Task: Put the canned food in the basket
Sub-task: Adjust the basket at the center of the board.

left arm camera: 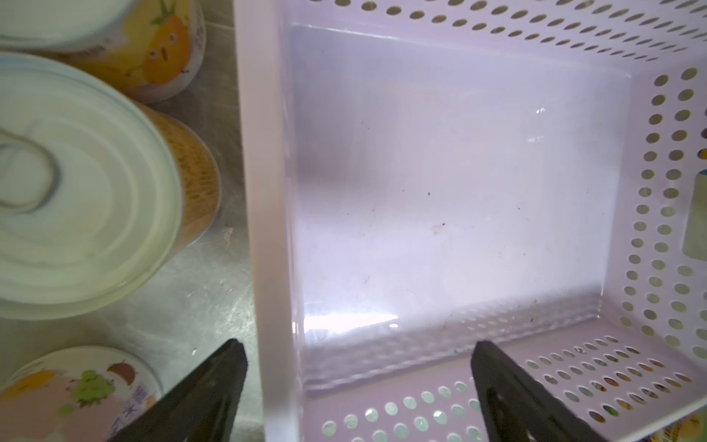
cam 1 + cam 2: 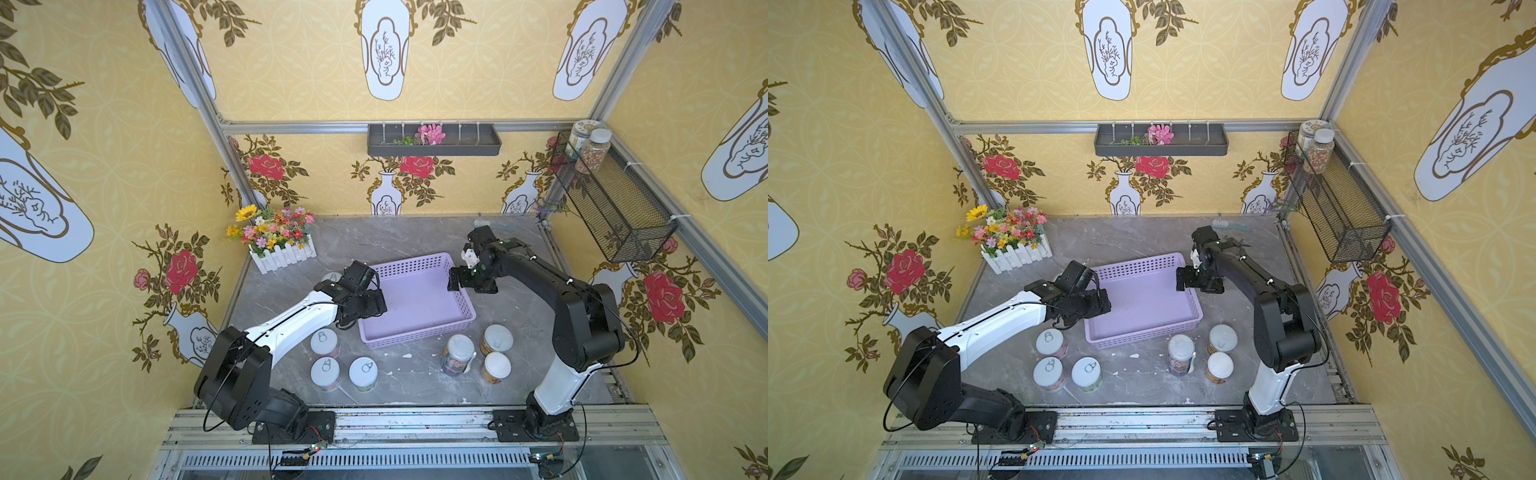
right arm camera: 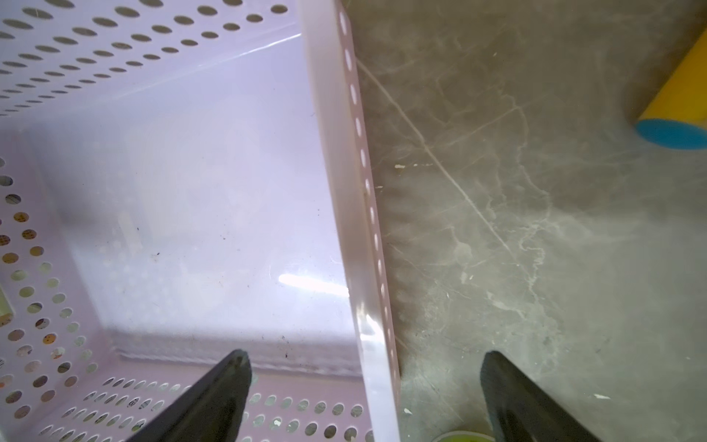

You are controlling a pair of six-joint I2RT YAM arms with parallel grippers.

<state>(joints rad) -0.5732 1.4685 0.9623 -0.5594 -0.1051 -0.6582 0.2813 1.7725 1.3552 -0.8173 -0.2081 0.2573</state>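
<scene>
Black-and-white left arm (image 2: pixel 291 320): you are seeing it reaching in from the near rail, low over the grey table (image 2: pixel 415 237), with its wrist hanging at the basket's left side.
Right arm (image 2: pixel 552 291): it is rising tall from its base, folding at the shoulder and stretching down toward the basket's right side.
Basket (image 2: pixel 415 307): lavender, it is sitting mid-table between the two wrists, and its floor is showing bare in both wrist views.
Left gripper (image 1: pixel 357 346): its fingers (image 1: pixel 214 382) are standing spread wide and straddling the rim, one over the table and one inside the basket, gripping nothing.
Right gripper (image 3: pixel 367 356): it is spread just as wide with the rim running between, one finger inside and one outside, holding nothing.
Top views only: they are giving you both arms whole, but the wrists are covering the fingertips.
Canned food: every can you can see is standing on the table outside the basket. Three pull-tab cans (image 2: pixel 363 374) are clustering near its front-left corner, and a fourth lid (image 2: pixel 332 276) is peeking from behind the left wrist. The tall jar (image 2: pixel 458 354) and two orange-labelled cans (image 2: pixel 496 338) are standing front-right.
Left wrist view only: three cans are crowding just beside the outer wall, with the nearest can (image 1: pixel 76 183) looming large and fruit labels showing.
Yellow cylinder (image 3: pixel 681 95): only the right wrist view is showing you this blue-ended thing, lying well apart from the rim.
</scene>
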